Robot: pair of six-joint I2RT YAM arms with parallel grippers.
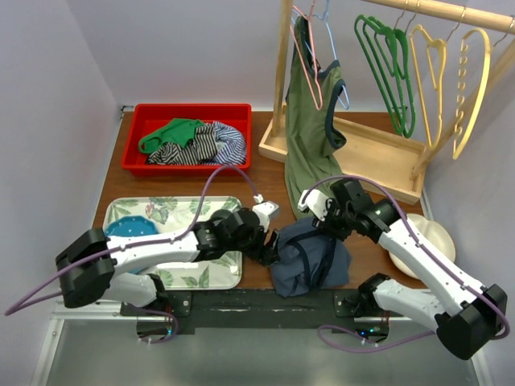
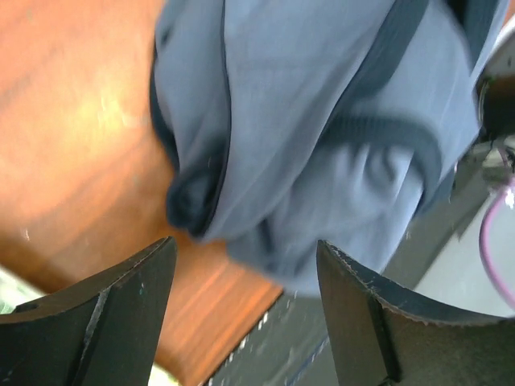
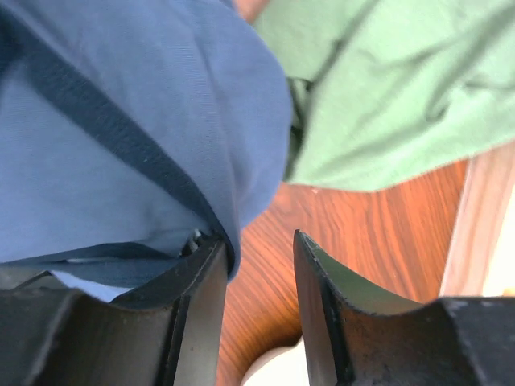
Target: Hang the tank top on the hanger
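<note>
The navy-blue tank top [image 1: 310, 259] lies crumpled at the table's front edge, between my two arms. My left gripper [image 1: 265, 246] is at its left side. In the left wrist view that gripper [image 2: 245, 244] is open, and the top's hem [image 2: 306, 121] sits just past its fingertips. My right gripper [image 1: 322, 214] is at the top's far edge. In the right wrist view its jaws [image 3: 258, 237] stand narrowly apart over bare wood, with a fold of the top [image 3: 121, 121] lying over the left finger. The plain mustard-yellow hanger [image 1: 430, 76] hangs on the rail at the back right.
An olive-green tank top [image 1: 307, 137] [image 3: 386, 80] hangs on a light-blue hanger just behind my right gripper. Green hangers [image 1: 386, 68] and a holed yellow hanger [image 1: 476, 80] share the wooden rack [image 1: 366, 153]. A red bin [image 1: 191, 108] of clothes, a floral tray [image 1: 181, 207] and a white object [image 1: 428, 238] stand around.
</note>
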